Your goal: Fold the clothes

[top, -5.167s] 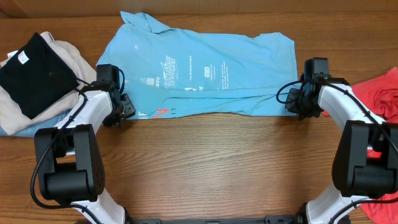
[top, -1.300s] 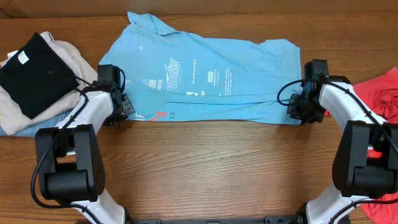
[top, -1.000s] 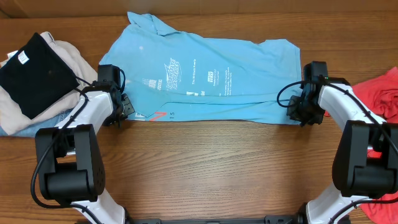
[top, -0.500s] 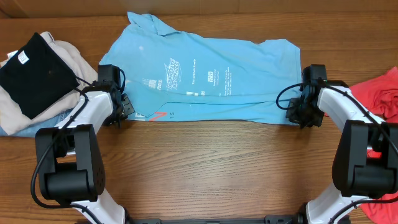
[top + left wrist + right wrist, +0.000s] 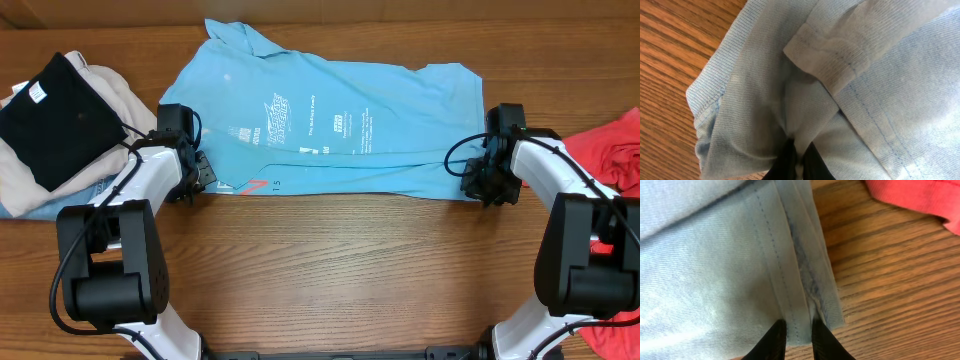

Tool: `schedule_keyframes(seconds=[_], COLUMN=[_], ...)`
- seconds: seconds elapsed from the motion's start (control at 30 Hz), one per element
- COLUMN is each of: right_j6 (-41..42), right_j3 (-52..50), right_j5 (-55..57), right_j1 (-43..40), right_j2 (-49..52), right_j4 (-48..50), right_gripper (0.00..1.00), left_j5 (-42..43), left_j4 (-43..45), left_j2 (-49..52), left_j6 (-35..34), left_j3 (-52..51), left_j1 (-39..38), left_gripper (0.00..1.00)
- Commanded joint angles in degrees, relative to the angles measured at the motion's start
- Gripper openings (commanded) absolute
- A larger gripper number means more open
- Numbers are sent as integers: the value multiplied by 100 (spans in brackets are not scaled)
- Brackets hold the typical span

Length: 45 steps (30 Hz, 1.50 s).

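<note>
Overhead, the blue shirt lies spread sideways across the far half of the surface, collar to the left and hem to the right. A strip along its near edge is already doubled over. The left hand sits at the near left corner of the shirt and the right hand at the near right corner. The left wrist view shows its fingers pinched fully together, with bunched sleeve cloth caught between them. The right wrist view shows its fingers set narrowly, the stitched hem running between the tips, so it looks ready to close on that hem. The red shirt is heaped at the right edge, well apart from the blue one and untouched. A pile of black and beige cloth lies at the far left.

By my reading, the step in hand is the lengthwise fold of the blue shirt, with only the near left corner gripped so far. The next move calls for the right hand to close on the hem and draw the near edge straight. Both hands should keep the cloth taut between them so the fold lands straight. The right fingers have not yet closed on the hem, so it could slip if the two arms pull unevenly.
</note>
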Motion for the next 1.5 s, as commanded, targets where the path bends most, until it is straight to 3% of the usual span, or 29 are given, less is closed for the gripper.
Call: schedule_keyframes(seconds=[0.0,0.13,0.37,0.87,1.47], right_j6=[17,-2,2,734,728], right_j3=[114,114,116,118,116], right_j5=[-216,-337,-85,1679,2068], right_j1=[-44,-44,-44,-46,-291], right_j2=[33,33,33,33,33], right_j4=[46,35,-24,-238,24], right_gripper=[21,20,4,4,5], left_j5=[-225,-225,-225,-225,-227], left_j4=[-92,-92,-92,-109,-111], left_j2=[214,214,214,214,214], left_j6=[-11,-13,-11,-11,-11], left_j3=[-107,-107,-107,-107,-107], left_j1=[76,76,76,76,76], left_gripper=[5,5,5,4,4])
